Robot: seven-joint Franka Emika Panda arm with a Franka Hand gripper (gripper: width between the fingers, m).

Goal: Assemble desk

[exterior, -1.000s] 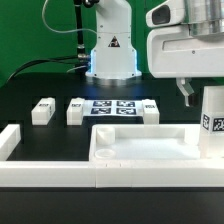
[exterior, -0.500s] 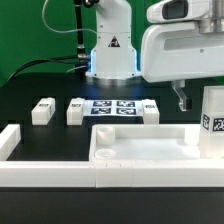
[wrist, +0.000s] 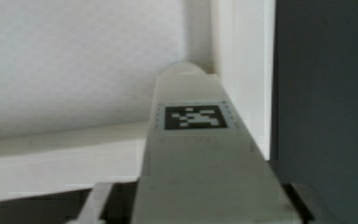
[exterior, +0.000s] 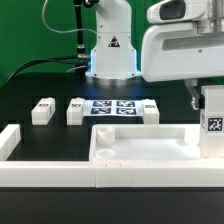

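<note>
The desk panel, white with a raised rim, lies flat on the black counter, near the front and toward the exterior view's right. In its front right corner a white leg post stands upright, its tag facing the camera. The pincer is clamped on the top of this post. One dark finger lies against its left side, and in the wrist view the post fills the gap between the two fingers. Three more leg posts lie farther back on the counter, around the marker board. A long low white rail runs along the front edge. The arm's base stands behind.
</note>
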